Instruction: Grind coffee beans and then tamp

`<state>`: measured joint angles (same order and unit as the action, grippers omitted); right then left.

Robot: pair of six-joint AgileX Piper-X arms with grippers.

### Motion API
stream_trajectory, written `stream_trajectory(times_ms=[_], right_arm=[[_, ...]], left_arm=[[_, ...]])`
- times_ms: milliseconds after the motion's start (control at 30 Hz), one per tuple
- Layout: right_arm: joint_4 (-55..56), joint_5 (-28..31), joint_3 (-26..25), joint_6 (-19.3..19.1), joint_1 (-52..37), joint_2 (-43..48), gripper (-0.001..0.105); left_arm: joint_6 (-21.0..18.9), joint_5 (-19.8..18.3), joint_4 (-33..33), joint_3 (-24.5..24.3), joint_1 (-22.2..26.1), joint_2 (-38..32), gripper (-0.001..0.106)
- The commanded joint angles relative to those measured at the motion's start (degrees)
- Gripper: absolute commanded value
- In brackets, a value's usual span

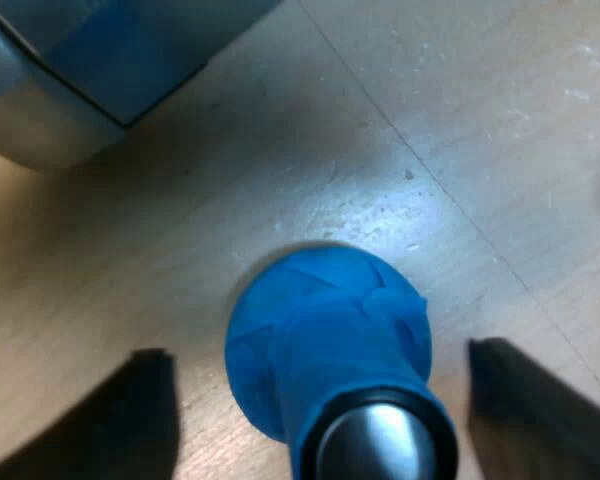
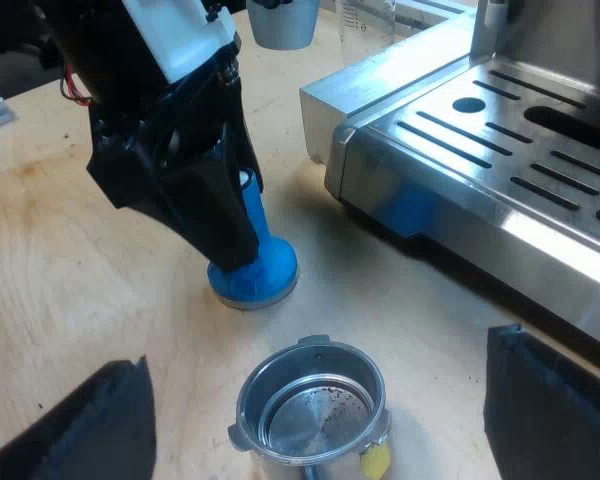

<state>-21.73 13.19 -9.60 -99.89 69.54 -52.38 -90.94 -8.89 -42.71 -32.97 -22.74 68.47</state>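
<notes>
Wooden table [image 1: 480,120]; left end effector [image 1: 320,355] open astride blue tamper [image 1: 330,300], right end effector [image 2: 317,352] open.

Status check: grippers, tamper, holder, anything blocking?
Left gripper open, straddling the upright blue tamper on the table. Right gripper open over the holder, which is nearly empty inside. Machine close by, not blocking.

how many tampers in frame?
1. The blue tamper stands base-down on the wooden table, between the open fingers of the left gripper, near the metal holder and the espresso machine. Another could be hidden behind that arm.
</notes>
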Motion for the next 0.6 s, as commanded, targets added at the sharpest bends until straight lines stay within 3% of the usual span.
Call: stream_trajectory(times_ms=[33, 300, 600], right_arm=[[-0.77, -0.59, -0.18, -0.57, -0.03, 0.51, 0.069], [-0.77, -0.59, -0.18, -0.57, -0.03, 0.51, 0.069], [-0.30, -0.59, -0.18, -0.30, -0.03, 0.51, 0.069]], left_arm=[[-0.34, 0.00, 0.50, -0.14, -0.04, -0.01, 0.073], [-0.44, 0.80, -1.54, -0.26, -0.04, -3.30, 0.073], [-0.44, 1.50, -2.71, -0.26, -0.04, -18.49, 0.073]])
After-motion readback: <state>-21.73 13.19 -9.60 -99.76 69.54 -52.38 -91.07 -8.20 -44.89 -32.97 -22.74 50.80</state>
